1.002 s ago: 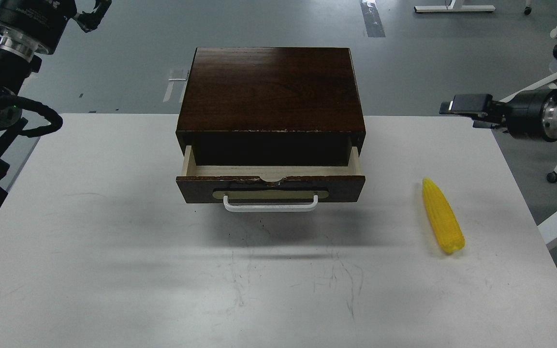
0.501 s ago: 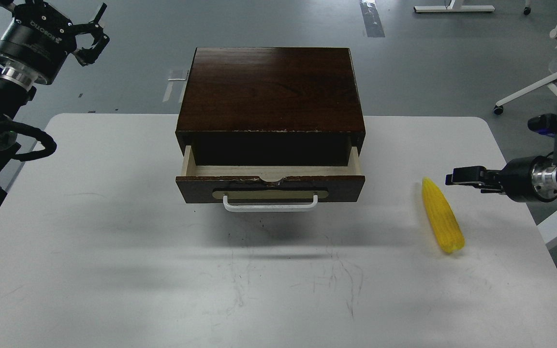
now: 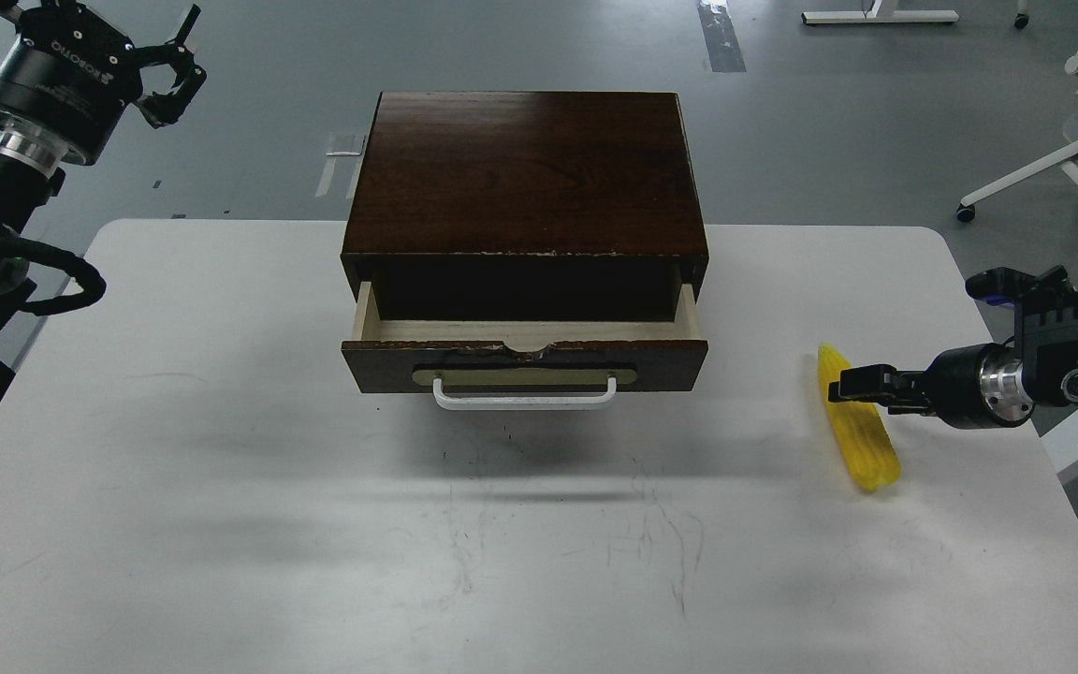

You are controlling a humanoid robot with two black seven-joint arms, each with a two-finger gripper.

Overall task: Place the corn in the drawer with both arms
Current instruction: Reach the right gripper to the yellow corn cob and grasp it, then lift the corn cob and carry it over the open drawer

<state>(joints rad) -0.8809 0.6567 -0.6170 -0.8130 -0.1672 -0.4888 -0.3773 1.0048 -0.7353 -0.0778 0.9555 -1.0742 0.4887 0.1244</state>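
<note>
The yellow corn (image 3: 866, 447) lies on the white table at the right, pointed end away from me. My right gripper (image 3: 850, 386) comes in from the right and sits over the corn's upper half; its dark fingers cannot be told apart. The drawer (image 3: 525, 348) of the dark brown wooden box (image 3: 525, 173) stands partly pulled out, pale wood inside, nothing showing in it, with its white bar handle (image 3: 522, 397) facing me. My left gripper (image 3: 167, 70) is raised at the far left beyond the table's back corner, fingers spread open and empty.
The white table (image 3: 221, 524) has rounded back corners; its right edge runs to the right of the corn. A white office chair (image 3: 1077, 122) stands on the grey floor at the far right. My left arm's cables (image 3: 52, 271) hang over the table's left edge.
My right gripper has come down and to the left, from level with the box down onto the corn. My left gripper has shifted only slightly. The corn and the drawer have not moved.
</note>
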